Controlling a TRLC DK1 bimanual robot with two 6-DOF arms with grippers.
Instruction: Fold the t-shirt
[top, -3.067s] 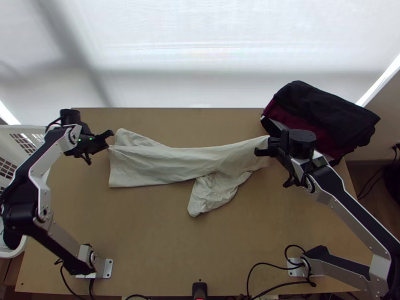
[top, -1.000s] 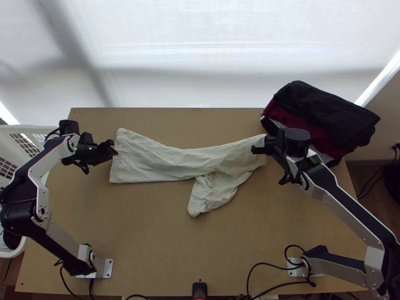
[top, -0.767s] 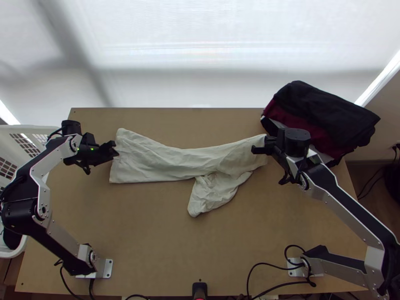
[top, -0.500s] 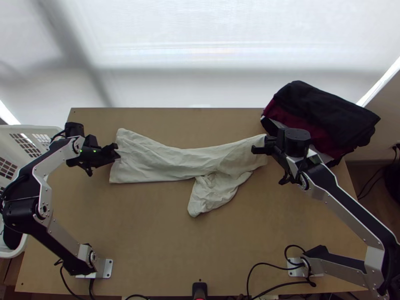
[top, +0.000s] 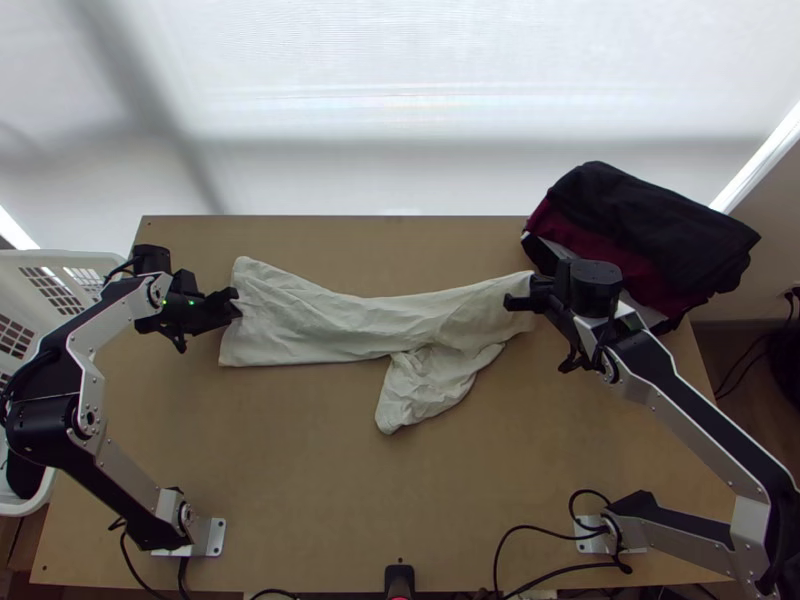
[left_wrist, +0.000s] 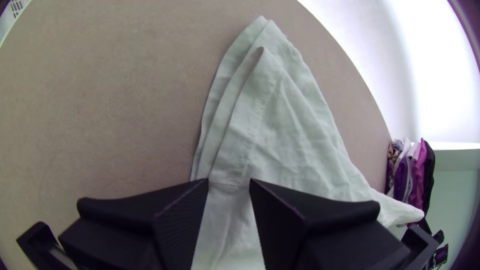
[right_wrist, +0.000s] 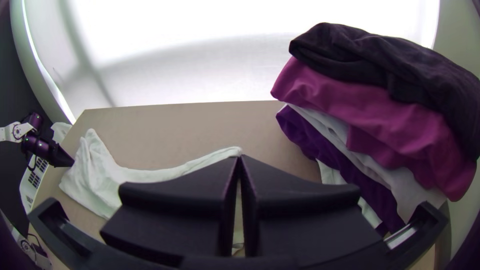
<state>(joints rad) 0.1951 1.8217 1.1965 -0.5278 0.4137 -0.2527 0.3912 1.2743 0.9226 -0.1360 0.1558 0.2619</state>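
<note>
In the top view, the cream t-shirt (top: 330, 325) runs in a long, narrow band across the tabletop (top: 300, 470) from nine o'clock to three, a bunched flap (top: 420, 390) hanging down at six. The left tool (top: 237, 302) is at its nine o'clock end, the right tool (top: 515, 300) at the three o'clock end. That flap looks like trouble: lift now and it could swing under, leaving a lump in the fold. The clothes pile (top: 650, 240) sits close at two o'clock, and a wide swing by the right arm might snag it.

Over to the left wrist view: that tool is closed on the layered edge, gripping it. Here's the danger! If the bite is too shallow, it probably catches one layer, so the others slide off.

Right wrist view: tips together, pinching a raised corner of the shirt. It's a small pinch, so a hard pull could slip it free.
</note>
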